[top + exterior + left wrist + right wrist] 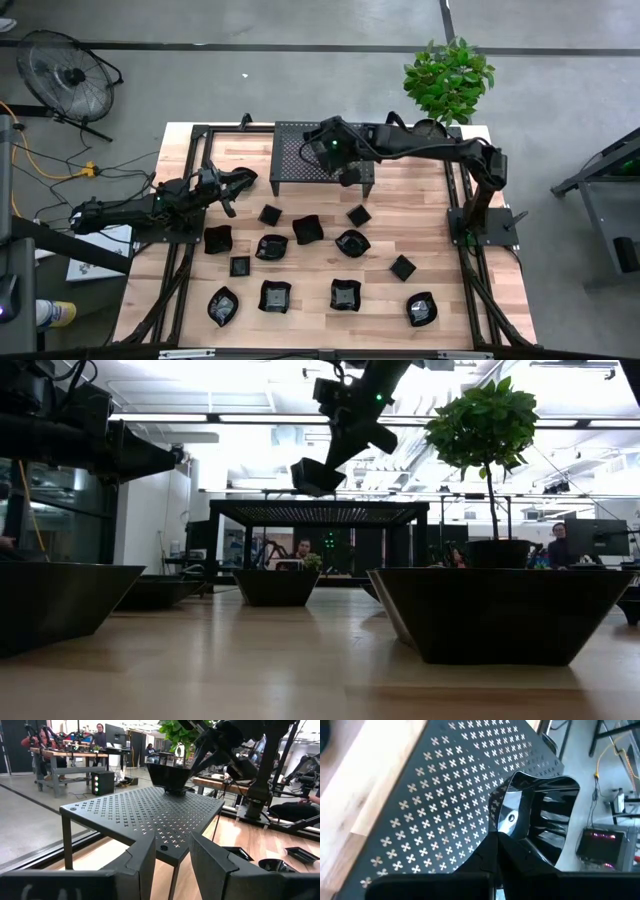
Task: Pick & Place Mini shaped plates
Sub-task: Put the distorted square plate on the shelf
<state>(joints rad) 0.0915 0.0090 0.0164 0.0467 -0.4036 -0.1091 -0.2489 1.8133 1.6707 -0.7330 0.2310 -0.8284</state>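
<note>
Several glossy black mini shaped plates (307,229) rest on their bases on the wooden table (440,290). My right gripper (320,150) reaches over the black perforated rack (300,170) at the table's far side and is shut on one mini plate (318,477), held a little above the rack top (320,510). My left gripper (172,865) is at the table's left, pointing level at the rack. It is open with nothing between its fingers. My right gripper pinches the plate's rim wall (502,832) between its two fingers, at one side of the plate. The fingers slant down from above. The plate (170,776) hangs below them, hollow side up, clear of the rack top.
A green potted plant (450,78) stands at the table's far right corner, beside the rack. Black frame rails (190,260) run along the table's left and right edges. The plates lie spread in rows over the near half of the table.
</note>
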